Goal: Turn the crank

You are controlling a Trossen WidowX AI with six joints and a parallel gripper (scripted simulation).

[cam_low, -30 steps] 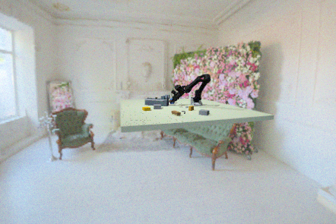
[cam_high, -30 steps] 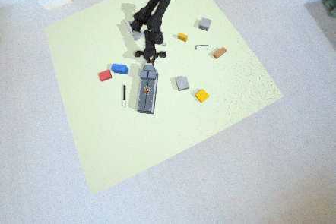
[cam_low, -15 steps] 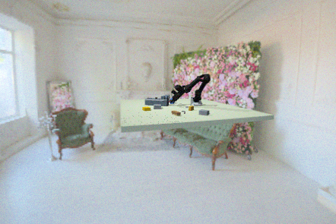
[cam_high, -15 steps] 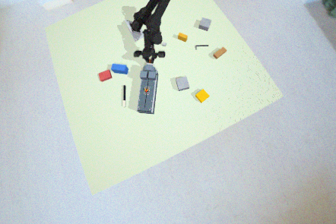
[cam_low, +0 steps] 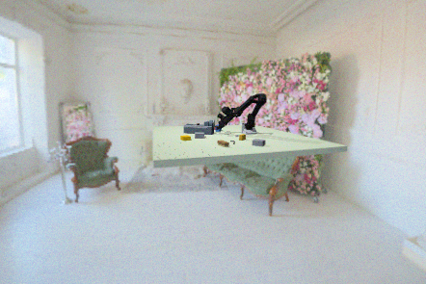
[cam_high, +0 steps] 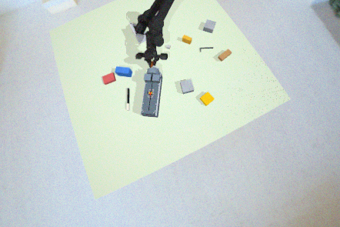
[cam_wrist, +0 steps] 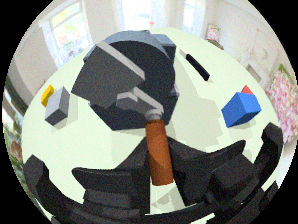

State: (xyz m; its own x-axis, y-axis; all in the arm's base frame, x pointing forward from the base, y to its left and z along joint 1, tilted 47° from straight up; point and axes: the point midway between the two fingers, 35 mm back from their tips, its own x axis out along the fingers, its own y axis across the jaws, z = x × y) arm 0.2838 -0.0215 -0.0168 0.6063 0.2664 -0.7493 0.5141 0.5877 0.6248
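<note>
Wrist cam: crank handle (cam_wrist: 159, 152) btwn jaws; brown grip upright-ish

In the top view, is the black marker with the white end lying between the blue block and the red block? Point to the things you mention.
No, the black-and-white marker (cam_high: 128, 96) lies beside the dark grey machine (cam_high: 145, 104).

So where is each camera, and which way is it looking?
Top: high above the table, looking down; the whole black arm shows.
Exterior: off to the side in the room, looking across at the table; the arm shows small, bent over it.
Wrist: on the arm, looking past the gripper at the machine; dark fingers show, shut on the orange handle.
Top and wrist share the blue block.
</note>
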